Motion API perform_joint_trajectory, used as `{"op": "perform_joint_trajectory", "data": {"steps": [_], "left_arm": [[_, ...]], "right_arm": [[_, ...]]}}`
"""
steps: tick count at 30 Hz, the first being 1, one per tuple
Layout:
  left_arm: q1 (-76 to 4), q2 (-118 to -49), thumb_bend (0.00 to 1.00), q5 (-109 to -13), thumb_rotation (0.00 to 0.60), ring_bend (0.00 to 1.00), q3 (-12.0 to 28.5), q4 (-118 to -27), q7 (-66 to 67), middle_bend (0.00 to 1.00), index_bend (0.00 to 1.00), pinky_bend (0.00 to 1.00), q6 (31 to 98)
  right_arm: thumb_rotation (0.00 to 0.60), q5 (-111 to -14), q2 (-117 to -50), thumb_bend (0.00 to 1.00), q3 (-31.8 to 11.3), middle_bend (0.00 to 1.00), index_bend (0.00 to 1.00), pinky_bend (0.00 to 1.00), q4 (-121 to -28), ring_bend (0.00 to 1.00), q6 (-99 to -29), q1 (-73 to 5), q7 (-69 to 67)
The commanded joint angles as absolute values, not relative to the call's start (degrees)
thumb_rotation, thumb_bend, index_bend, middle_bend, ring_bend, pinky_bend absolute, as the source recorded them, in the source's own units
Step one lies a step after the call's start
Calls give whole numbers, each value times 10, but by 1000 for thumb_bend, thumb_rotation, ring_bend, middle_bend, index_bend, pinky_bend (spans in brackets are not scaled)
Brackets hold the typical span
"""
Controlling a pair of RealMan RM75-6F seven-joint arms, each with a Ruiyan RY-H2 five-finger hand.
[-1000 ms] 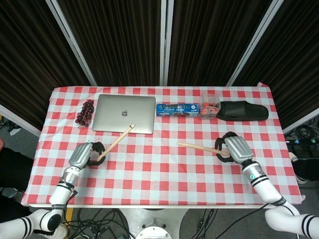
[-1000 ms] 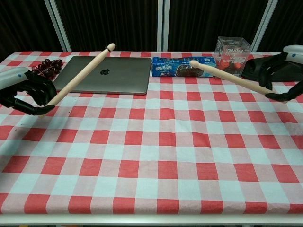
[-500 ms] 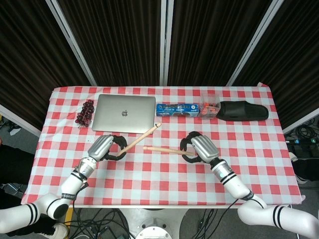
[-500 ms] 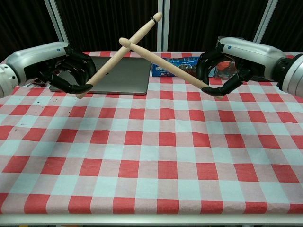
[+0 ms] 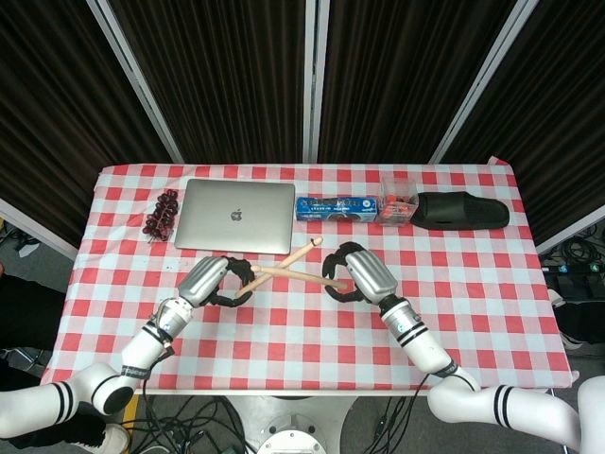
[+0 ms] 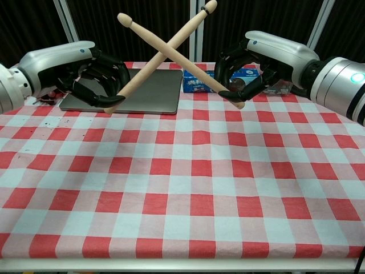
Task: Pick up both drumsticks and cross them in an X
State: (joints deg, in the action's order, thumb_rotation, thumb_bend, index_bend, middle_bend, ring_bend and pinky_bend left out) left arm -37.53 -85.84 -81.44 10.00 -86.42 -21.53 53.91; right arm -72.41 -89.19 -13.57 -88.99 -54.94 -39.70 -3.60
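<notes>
Two wooden drumsticks are held up above the red-and-white checked table [image 6: 182, 188] and cross in an X. My left hand [image 6: 97, 80] grips the butt of one drumstick [image 6: 194, 24], which slants up to the right. My right hand [image 6: 251, 68] grips the butt of the other drumstick [image 6: 142, 33], which slants up to the left. In the chest view the sticks cross in front of the dark curtain, above the laptop. In the head view my left hand [image 5: 213, 281] and right hand [image 5: 354, 272] sit close together mid-table, with the left-hand stick [image 5: 298, 253] and right-hand stick [image 5: 302, 277] overlapping between them.
Along the back of the table lie a bunch of dark grapes [image 5: 162, 214], a shut silver laptop [image 5: 235, 216], a blue cookie packet [image 5: 337, 208], a clear plastic box [image 5: 397, 201] and a black slipper [image 5: 463, 210]. Dark curtains hang behind.
Both hands have moved inward from the table's sides and lifted their drumsticks. The sticks, apart a second ago, now cross higher up in a fuller X.
</notes>
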Motion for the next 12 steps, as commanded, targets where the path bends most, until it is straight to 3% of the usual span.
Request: {"op": "perform_joint_trajectory", "data": {"steps": [1,12], "left_arm": [[-376,-860,486,-815,600,443,98,-864,-218,652,593,399,541],[-382,-862,487,-812,600,443,90,-860,-228,652,593,399,541]], "right_arm": [[600,-720,-897,687,-134,611,638,192,-887,329,-551,-398,-34],[600,-716,-904,687,-130,611,639,192,-881,329,-552,-399,-33]]}}
